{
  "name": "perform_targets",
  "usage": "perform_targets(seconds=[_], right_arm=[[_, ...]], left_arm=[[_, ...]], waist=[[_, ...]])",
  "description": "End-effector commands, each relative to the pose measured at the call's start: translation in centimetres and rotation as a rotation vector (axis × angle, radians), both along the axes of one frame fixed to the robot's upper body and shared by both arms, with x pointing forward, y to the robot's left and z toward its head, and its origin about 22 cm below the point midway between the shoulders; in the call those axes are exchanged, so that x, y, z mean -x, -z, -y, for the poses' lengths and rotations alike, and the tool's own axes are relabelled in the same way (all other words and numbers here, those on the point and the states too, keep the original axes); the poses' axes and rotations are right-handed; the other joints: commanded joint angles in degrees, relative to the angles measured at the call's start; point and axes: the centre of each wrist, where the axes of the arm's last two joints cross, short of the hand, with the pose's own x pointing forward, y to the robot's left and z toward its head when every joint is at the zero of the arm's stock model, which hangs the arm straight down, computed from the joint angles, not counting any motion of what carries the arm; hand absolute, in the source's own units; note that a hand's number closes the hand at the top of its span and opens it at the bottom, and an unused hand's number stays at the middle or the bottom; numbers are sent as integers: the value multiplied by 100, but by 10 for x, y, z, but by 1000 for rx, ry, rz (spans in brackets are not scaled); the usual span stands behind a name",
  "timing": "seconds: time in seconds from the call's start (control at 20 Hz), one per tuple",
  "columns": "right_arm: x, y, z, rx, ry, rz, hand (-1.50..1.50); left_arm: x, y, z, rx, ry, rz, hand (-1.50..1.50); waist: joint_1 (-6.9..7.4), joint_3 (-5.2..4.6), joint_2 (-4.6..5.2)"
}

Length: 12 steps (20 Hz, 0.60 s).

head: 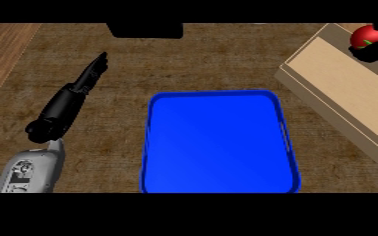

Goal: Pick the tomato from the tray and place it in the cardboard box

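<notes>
I am looking down at one brown counter (184, 65), the largest thing here, and it is carrying everything else. Next in size, one cardboard box (325, 75) is sitting at the right edge, angled, with its pale floor showing. One blue tray (221, 140) is lying in the middle of the counter, just beside the box's near corner, and I am seeing nothing on its bare blue floor. One dark block (145, 30) is showing at the far edge, too cut off to identify. My left hand (88, 80) is resting over the counter to the left of the tray, well apart from it, fingers straight and together, holding nothing. My right hand is only just appearing in the view, as a dark shape beside the tomato, and it is holding the tomato. Smallest, one tomato (363, 35) is being held at the top right, over the far part of the box and not on the tray, so I am judging the placing step to be at or near its end. I am expecting it to handle as light, round, smooth-skinned and somewhat soft, liable to roll or bruise, so I would be holding it around its widest middle with fingers curled on opposite sides rather than pinching the top.
</notes>
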Motion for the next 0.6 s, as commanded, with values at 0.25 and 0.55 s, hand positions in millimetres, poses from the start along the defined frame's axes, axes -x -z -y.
perform_targets(seconds=[0.25, 0.55], right_arm=[[10, 26, 71, -15, -24, -332, 150], [23, 30, 103, -55, -85, -508, -150]], left_arm=[[2, -7, 8, 15, 14, 0, 0], [2, -7, 9, 7, 22, -4, 0]], waist=[[64, 6, 21], [114, 11, 33]])
